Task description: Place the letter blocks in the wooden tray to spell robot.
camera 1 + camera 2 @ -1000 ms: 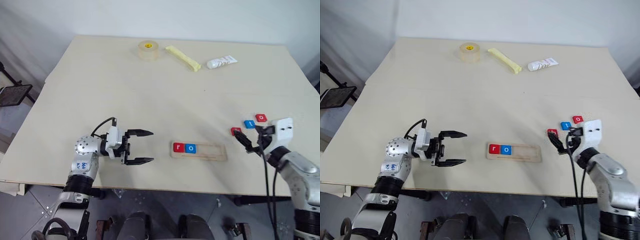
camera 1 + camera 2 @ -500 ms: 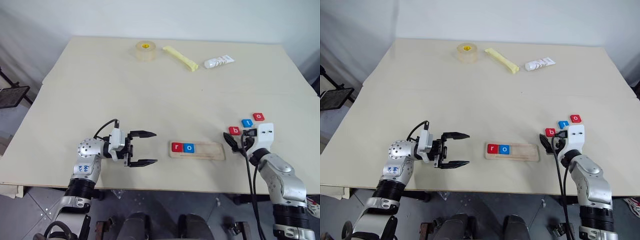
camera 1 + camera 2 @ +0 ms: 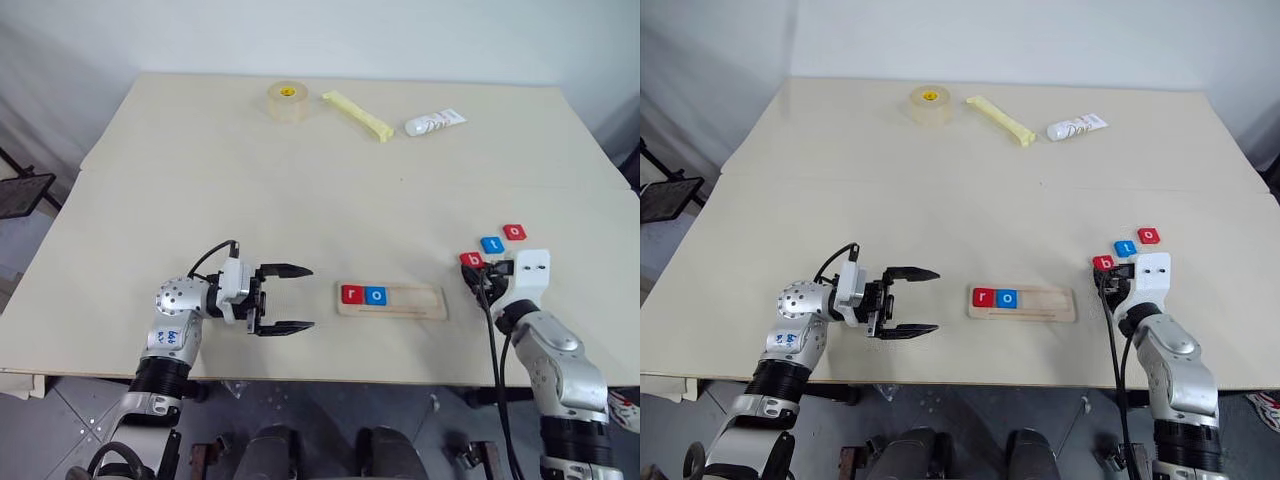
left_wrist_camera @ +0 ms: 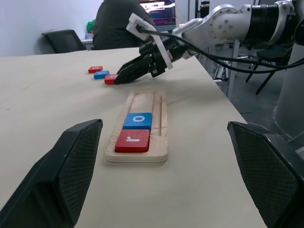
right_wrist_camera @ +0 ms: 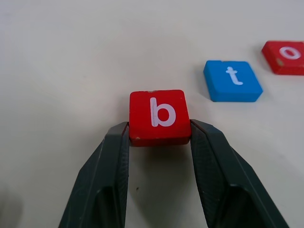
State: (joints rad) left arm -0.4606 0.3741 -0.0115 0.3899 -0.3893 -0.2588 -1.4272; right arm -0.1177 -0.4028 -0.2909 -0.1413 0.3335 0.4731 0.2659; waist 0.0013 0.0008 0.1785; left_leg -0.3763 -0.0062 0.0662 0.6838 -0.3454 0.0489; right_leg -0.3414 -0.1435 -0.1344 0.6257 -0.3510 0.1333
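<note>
The wooden tray [image 3: 410, 301] lies near the table's front edge, with a red r block [image 3: 352, 294] and a blue o block [image 3: 375, 295] side by side at its left end. To its right, three blocks lie on the table in a slanted row: red b [image 5: 159, 116], blue t [image 5: 232, 80] and red o [image 5: 285, 57]. My right gripper [image 5: 159, 125] is shut on the b block, one finger against each side, and the block rests on the table. My left gripper [image 3: 311, 297] hangs open left of the tray, pointing at it, with nothing between its fingers.
At the table's far edge stand a tape roll [image 3: 287, 101], a yellow stick [image 3: 360, 115] and a white tube [image 3: 434, 122]. In the left wrist view a seated person [image 4: 118, 19] and a dark chair [image 4: 64, 40] show beyond the table.
My right gripper's fingers have come together from wide apart onto the red b block. The left gripper has stayed put and open. The head camera has shifted slightly.
</note>
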